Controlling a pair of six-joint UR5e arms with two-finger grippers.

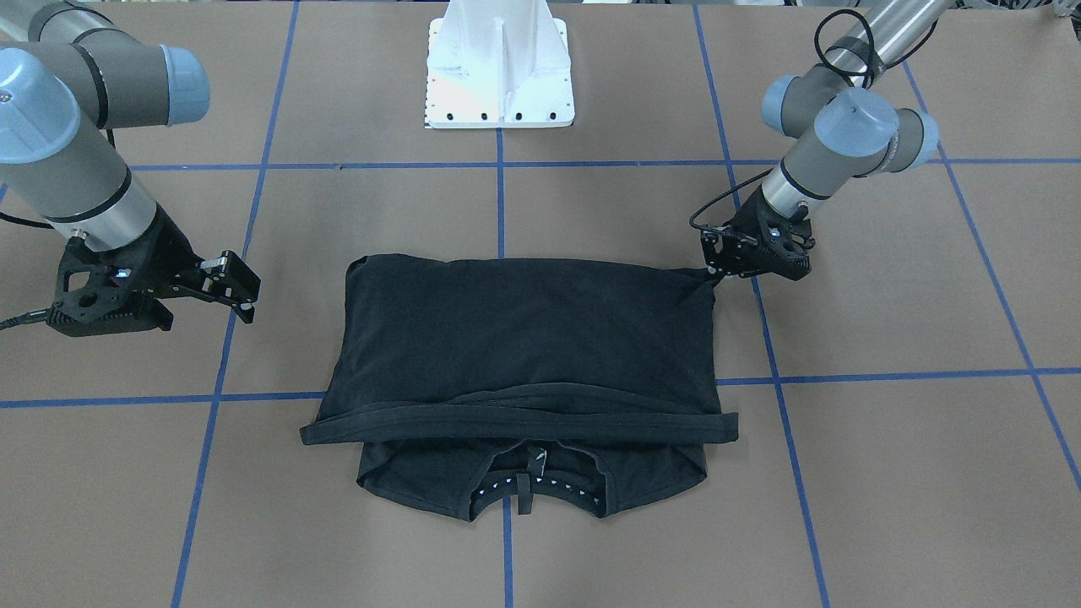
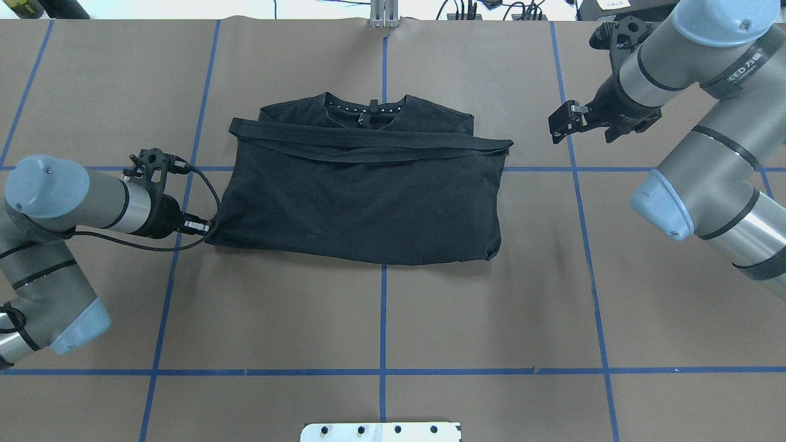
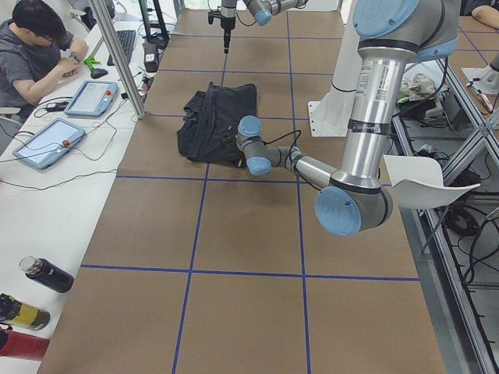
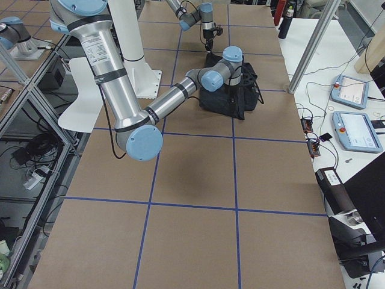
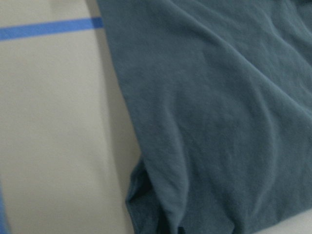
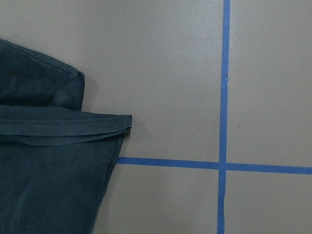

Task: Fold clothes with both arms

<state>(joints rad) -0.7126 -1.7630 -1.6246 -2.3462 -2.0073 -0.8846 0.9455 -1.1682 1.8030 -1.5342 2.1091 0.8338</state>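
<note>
On the table [image 2: 491, 307], the black T-shirt [image 2: 362, 202] lies folded, collar [image 2: 363, 109] exposed.

A robotics lab — a left arm [image 2: 61, 202] and right arm [image 2: 706, 153] flank a white bolted pedestal [image 1: 500, 67] at twelve o'clock in the front view, over a brown table [image 2: 430, 319] gridded with blue tape [image 2: 382, 319]. In the left side view, at ten o'clock, teach pendants [image 3: 92, 97] lie on a white bench [image 3: 47, 226] beside a seated person [image 3: 31, 54].
</note>
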